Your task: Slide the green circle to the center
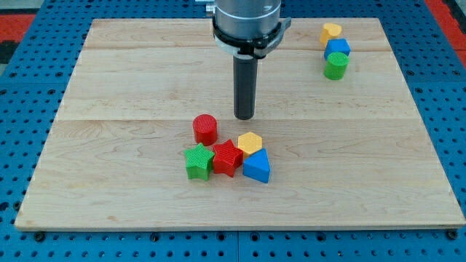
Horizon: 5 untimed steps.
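The green circle stands near the view's top right on the wooden board. It touches a blue block above it, and a yellow block sits above that. My tip is near the board's middle, far to the left of and below the green circle. It stands just right of and above a red circle.
Below my tip lies a cluster: a green star, a red star, a yellow hexagon and a blue triangle. Blue perforated table surrounds the board.
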Motion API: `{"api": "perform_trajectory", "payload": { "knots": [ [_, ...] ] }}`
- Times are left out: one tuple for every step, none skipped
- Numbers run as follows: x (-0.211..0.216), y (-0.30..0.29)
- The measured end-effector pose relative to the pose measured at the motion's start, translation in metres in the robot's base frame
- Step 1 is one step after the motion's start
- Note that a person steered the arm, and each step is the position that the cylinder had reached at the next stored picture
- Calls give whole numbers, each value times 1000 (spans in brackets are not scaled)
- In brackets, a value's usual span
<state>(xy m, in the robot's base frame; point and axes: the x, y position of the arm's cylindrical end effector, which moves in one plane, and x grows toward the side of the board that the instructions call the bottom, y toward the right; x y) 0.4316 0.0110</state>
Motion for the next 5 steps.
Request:
{"api": "perform_trajectory", "payload": {
  "knots": [
    [4,-68],
    [41,-50],
    [40,-23],
    [-4,4],
    [-10,119]
  ]
}}
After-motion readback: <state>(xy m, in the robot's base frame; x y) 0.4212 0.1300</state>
